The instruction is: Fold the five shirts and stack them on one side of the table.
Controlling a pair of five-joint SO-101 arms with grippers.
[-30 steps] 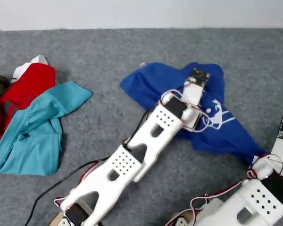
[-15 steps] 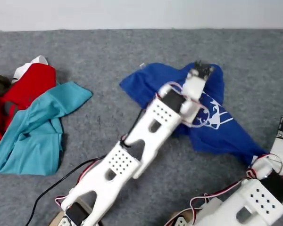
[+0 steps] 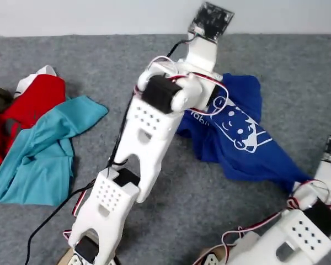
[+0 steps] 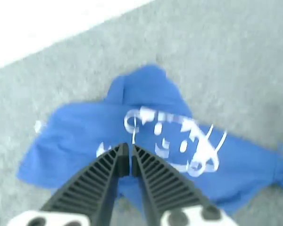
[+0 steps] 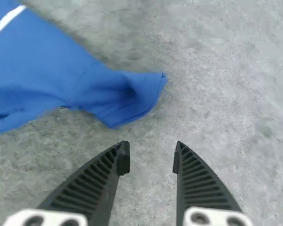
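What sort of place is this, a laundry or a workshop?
Probably a robot test bench, not a laundry. A left arm and right arm stand at a grey-covered table; a blue shirt lies on it, a teal shirt and red shirt are heaped at one side, before a bare wall.

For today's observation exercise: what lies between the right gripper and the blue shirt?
Bare grey carpet, seen in the right wrist view, separates the right gripper from the blue shirt's sleeve.

Only legible txt: part of a word, "abi", on the blue shirt. Blue shirt [image 3: 265, 160] carried a white print [image 3: 237, 128]: cartoon figure w/ a short line of lettering beside it, too small & blurred to read in full in high or left wrist view.
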